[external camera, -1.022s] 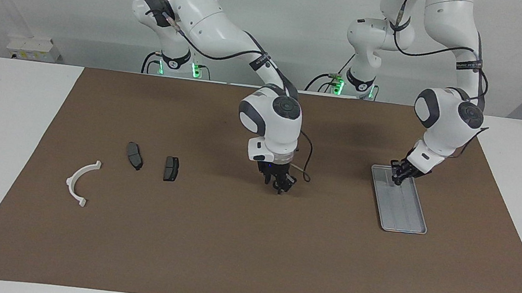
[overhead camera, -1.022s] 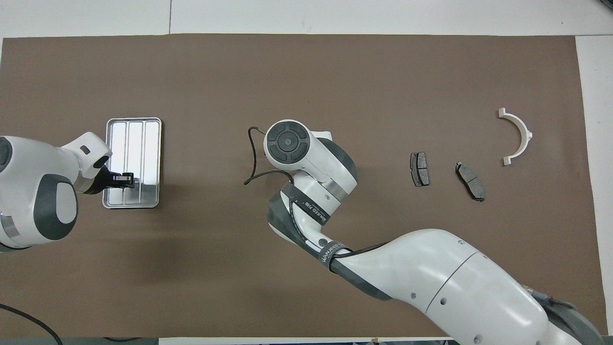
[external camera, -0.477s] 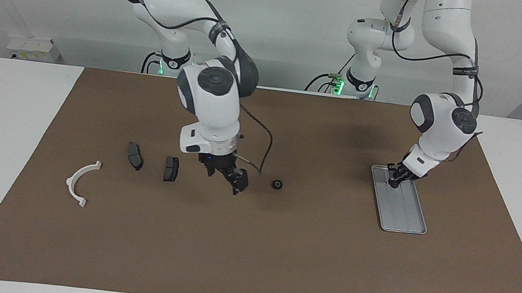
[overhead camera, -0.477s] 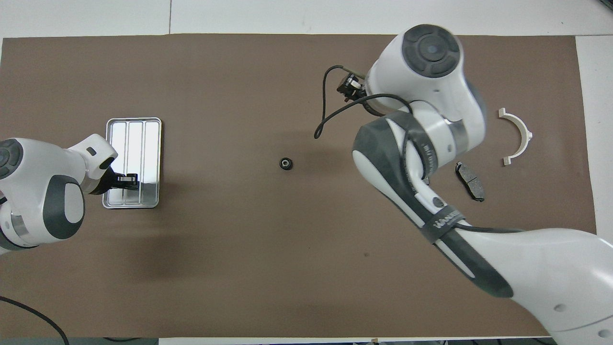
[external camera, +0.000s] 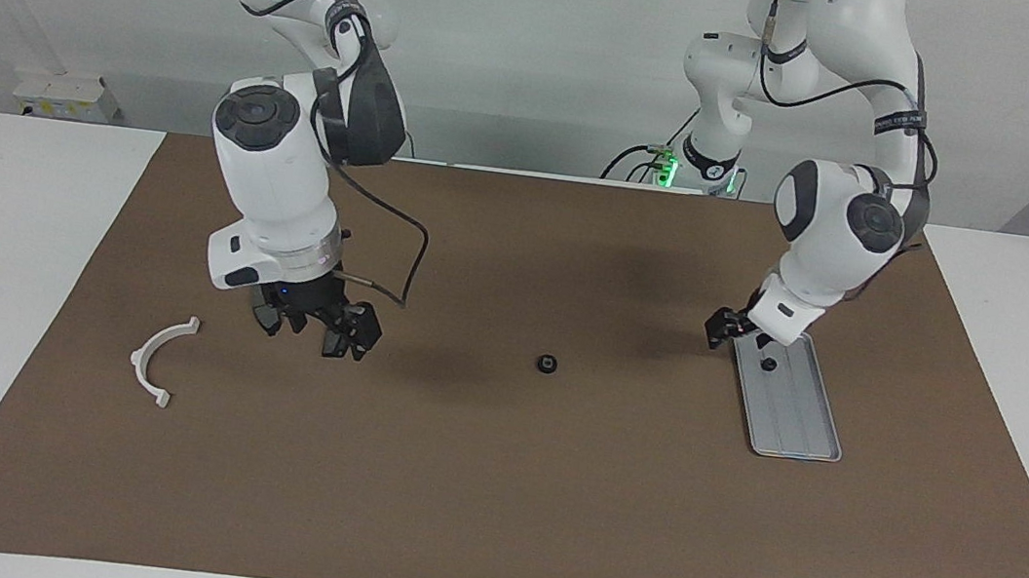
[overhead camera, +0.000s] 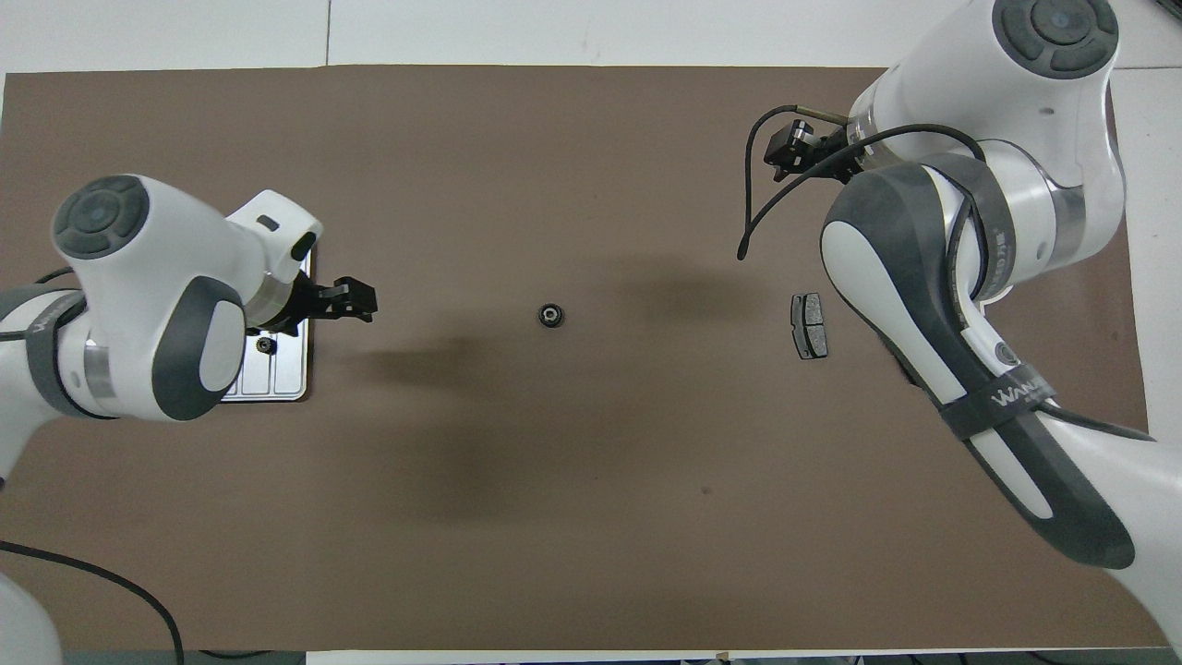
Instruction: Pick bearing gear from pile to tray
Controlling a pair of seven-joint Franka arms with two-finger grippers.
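Two gears (external camera: 546, 364); one tray (external camera: 798, 422); one bracket (external camera: 137, 361); two pads (overhead camera: 810, 325)

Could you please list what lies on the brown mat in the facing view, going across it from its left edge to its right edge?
White half-ring bracket → right gripper, over the pad pieces → small black round piece → left gripper → tray, holding another small black piece.

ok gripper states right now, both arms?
Left gripper: open, empty, at the tray edge; a small black piece lies in the tray.
Right gripper: open, empty, over the dark pads.
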